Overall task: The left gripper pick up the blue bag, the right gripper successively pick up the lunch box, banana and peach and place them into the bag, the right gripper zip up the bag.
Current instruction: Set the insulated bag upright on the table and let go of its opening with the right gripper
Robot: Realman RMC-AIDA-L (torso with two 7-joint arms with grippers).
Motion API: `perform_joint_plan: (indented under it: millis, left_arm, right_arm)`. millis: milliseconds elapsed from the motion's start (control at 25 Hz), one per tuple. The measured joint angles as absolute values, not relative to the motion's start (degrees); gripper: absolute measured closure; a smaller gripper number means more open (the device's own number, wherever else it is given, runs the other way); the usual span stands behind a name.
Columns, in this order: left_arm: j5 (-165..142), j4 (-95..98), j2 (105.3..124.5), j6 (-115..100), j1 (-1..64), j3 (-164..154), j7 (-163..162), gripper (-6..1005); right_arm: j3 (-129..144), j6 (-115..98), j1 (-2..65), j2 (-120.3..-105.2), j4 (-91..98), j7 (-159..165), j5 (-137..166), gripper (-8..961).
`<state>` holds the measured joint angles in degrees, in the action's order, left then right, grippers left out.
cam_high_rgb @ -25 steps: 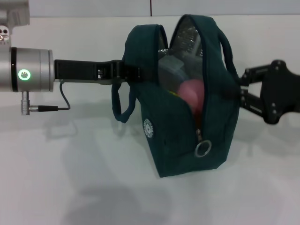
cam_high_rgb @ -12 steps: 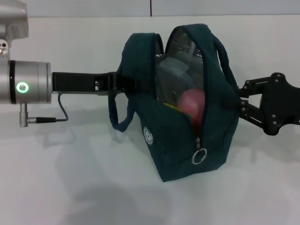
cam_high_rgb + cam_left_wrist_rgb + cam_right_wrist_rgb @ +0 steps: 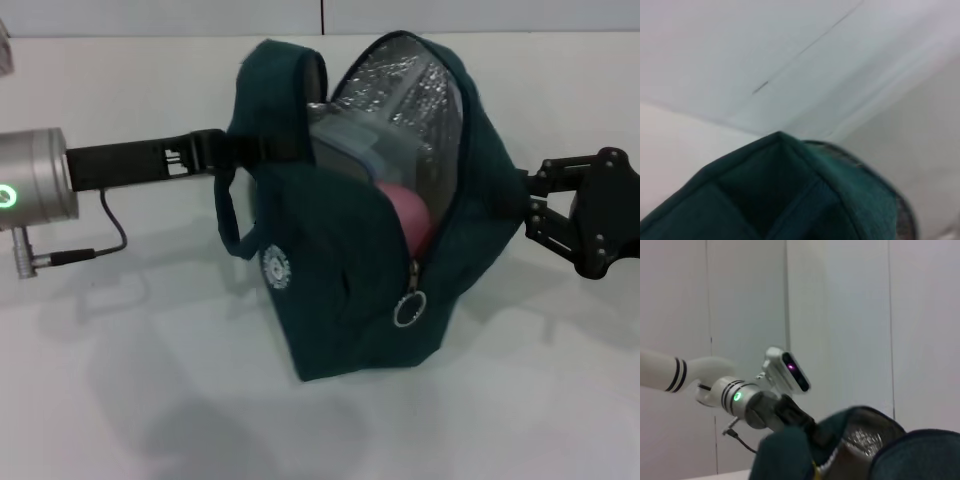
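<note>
The blue bag hangs tilted in the middle of the head view, its mouth wide open on silver foil lining. Inside lie the lunch box and, below it, the pink peach. The banana is hidden. The ring zipper pull dangles at the low end of the open zip. My left gripper reaches in from the left and is shut on the bag's rim by a handle. My right gripper sits against the bag's right end. The bag's fabric fills the lower left wrist view.
A white table lies under the bag, with a white wall behind. The right wrist view shows the bag's top and my left arm beyond it. A cable loops below the left wrist.
The bag has swung to the left and tipped over further, opening its mouth wider. My left arm has drawn back to the left. The right gripper has shifted slightly right.
</note>
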<state>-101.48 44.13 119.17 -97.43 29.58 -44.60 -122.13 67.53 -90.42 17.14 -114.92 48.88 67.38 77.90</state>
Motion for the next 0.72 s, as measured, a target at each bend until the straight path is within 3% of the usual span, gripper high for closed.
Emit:
perform_joint_plan:
  millis: [720]
  left_arm:
    - [-101.3, 39.0, 119.28, -96.5, 30.8, -45.1, -116.8, 962]
  right_arm:
    - [67.3, -92.8, 17.7, -114.96, 48.7, 65.5, 76.2, 816]
